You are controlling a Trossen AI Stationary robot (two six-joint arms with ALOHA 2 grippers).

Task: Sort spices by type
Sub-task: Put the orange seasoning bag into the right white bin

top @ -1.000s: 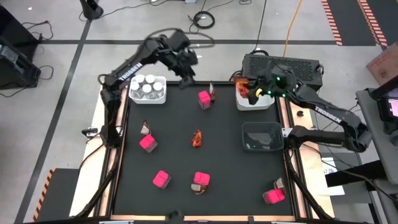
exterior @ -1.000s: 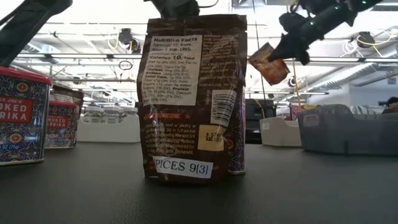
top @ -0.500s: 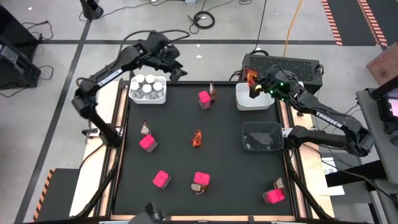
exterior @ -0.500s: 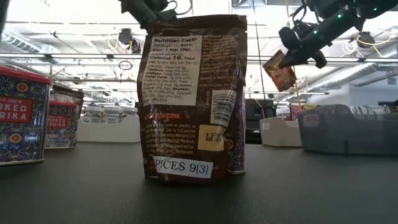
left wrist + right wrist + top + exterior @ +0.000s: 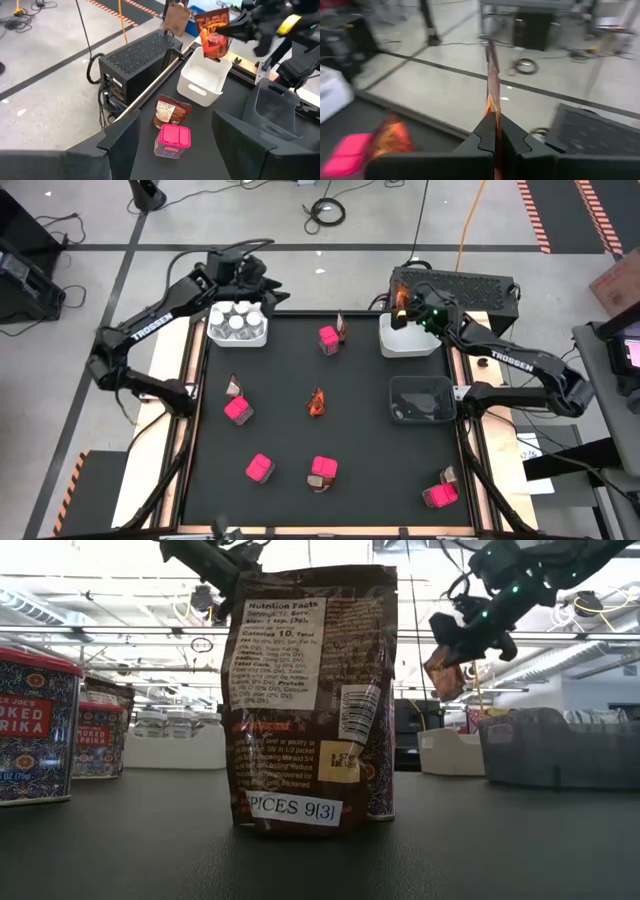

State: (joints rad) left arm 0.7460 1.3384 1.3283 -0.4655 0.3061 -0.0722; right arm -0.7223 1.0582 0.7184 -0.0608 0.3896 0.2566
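Observation:
My right gripper (image 5: 404, 308) is shut on an orange-brown sachet (image 5: 214, 39) above the far side of the white bin (image 5: 412, 340). My left gripper (image 5: 270, 288) hangs open and empty over the table's far left corner, beside a white bin of white-capped jars (image 5: 238, 323). Pink boxes (image 5: 327, 338) (image 5: 238, 409) (image 5: 259, 468) and more sachets (image 5: 341, 327) (image 5: 317, 402) (image 5: 233, 386) stand scattered on the black table. One sachet (image 5: 310, 700) fills the low view's middle. My right gripper pinches the sachet by one edge (image 5: 492, 112) between its two fingers (image 5: 481, 137), the flat pack edge-on between them. The fingers come slanting slightly down from the table's right. The sachet (image 5: 443, 675) hangs tilted, clear above the white bin.
A dark clear bin (image 5: 420, 398) sits at the right edge, nearer than the white bin. More pink boxes (image 5: 323, 469) (image 5: 440, 495) stand near the front edge. A black perforated case (image 5: 455, 285) lies beyond the far right corner.
My left gripper has swung from the far middle of the table toward the far left corner, to the jar bin, still open. My right gripper has turned and sunk a little, and the held sachet has come down toward the white bin.

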